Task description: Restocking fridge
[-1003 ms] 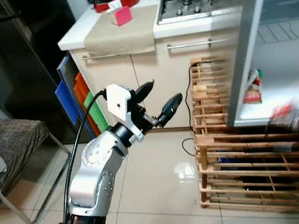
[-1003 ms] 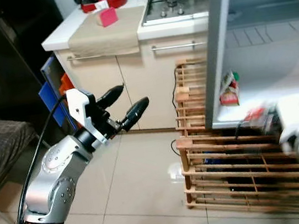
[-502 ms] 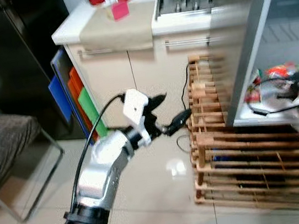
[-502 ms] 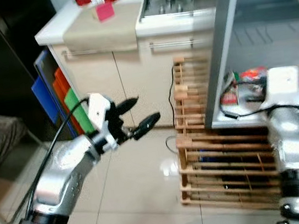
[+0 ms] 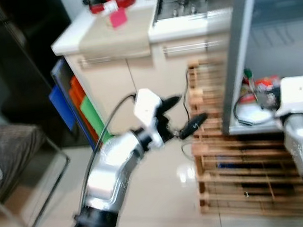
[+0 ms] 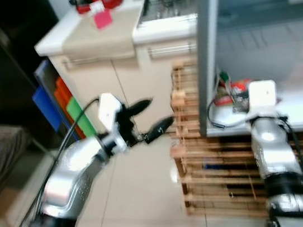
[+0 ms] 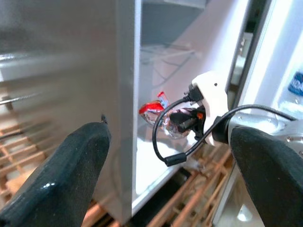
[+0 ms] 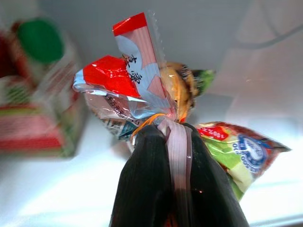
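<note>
Pinching the gathered neck of a clear snack bag [image 8: 137,94], the right gripper [image 8: 173,189] has its two black fingers pressed together on the plastic, with no gap visible between them. The bag carries red and pale blue print and is bunched with an orange band just above the fingertips. It is held inside the open fridge [image 6: 255,48], over the white shelf [image 5: 288,122]. A carton with a green cap [image 8: 40,85] stands on that shelf just beside the bag, blurred in the right wrist view. A second packet with green and red print [image 8: 236,151] lies on the shelf behind the fingers, touching or nearly touching the bag; contact cannot be confirmed.

The left gripper [image 5: 183,114] is raised in front of the cabinet, outside the fridge and well apart from the bag, its fingers spread wide and holding nothing. It points toward the grey edge of the fridge's side wall [image 7: 125,104].

A slatted wooden rack [image 5: 244,174] stands on the tiled floor [image 5: 164,202] below the fridge shelf. Coloured boards [image 5: 76,101] lean against the cabinet's side. A stovetop [image 5: 181,5] and a pink box [image 5: 118,18] sit on the counter behind.
</note>
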